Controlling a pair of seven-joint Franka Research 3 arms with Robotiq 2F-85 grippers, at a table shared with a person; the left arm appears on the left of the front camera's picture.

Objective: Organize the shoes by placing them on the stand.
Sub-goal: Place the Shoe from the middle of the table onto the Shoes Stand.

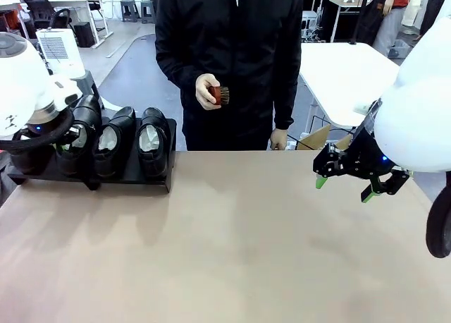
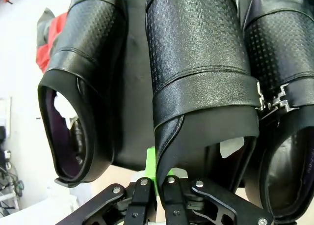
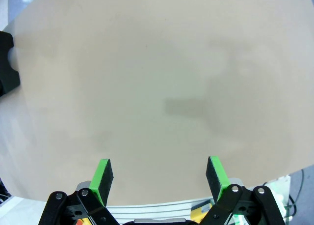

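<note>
Your left claw (image 2: 156, 178) is clamped on the heel rim of a glossy, perforated black leather shoe (image 2: 201, 63) on the matte-black stand (image 1: 134, 169). Your right claw (image 3: 159, 178) hangs wide open, empty, over the smooth tan tabletop (image 3: 162, 77).

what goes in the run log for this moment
left gripper: shut on shoe | stand: four shoes visible | right gripper: open, above table

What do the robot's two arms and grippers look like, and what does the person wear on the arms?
Both arms have rounded glossy white shells; the left arm carries a black cable loop. The right gripper is a black linkage with bright green pads on its fingers and a small blue light. The left gripper is built alike. The person's sleeves are black.
</note>
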